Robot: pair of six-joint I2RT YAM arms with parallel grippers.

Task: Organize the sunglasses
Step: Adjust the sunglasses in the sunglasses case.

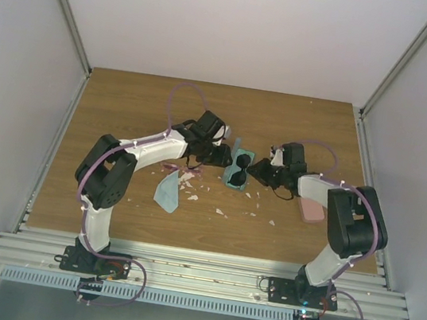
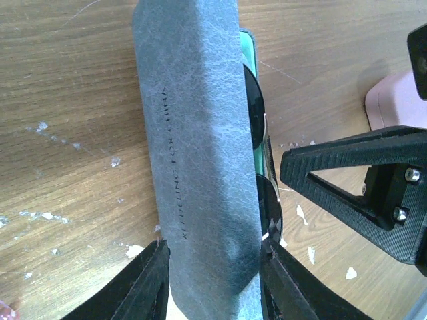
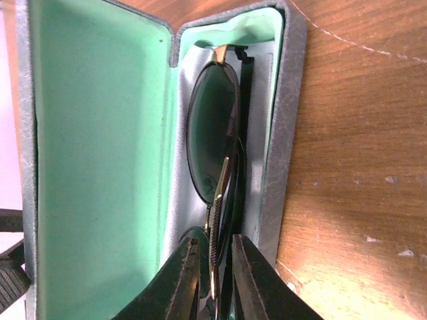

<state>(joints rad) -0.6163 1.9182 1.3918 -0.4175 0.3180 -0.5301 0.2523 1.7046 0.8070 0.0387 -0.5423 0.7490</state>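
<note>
The black sunglasses [image 1: 239,169] lie folded inside the open blue-grey case [image 1: 236,146] at mid-table. In the right wrist view their dark lens [image 3: 210,133] rests in the case's green-lined tray [image 3: 100,133]. My right gripper [image 3: 215,280] is closing on their folded temples. My left gripper [image 2: 213,287] is closed across the case's raised lid [image 2: 193,133], and the black lenses [image 2: 253,107] show behind it. In the top view my left gripper [image 1: 220,156] is on the case's left and my right gripper [image 1: 258,172] on its right. The pink sunglasses [image 1: 182,170] lie left of the case under the left arm.
A light blue cloth [image 1: 167,191] lies on the table in front of the pink sunglasses. A pink case [image 1: 312,211] sits by the right arm and also shows in the left wrist view [image 2: 393,100]. White flecks [image 1: 220,211] dot the wood near the case.
</note>
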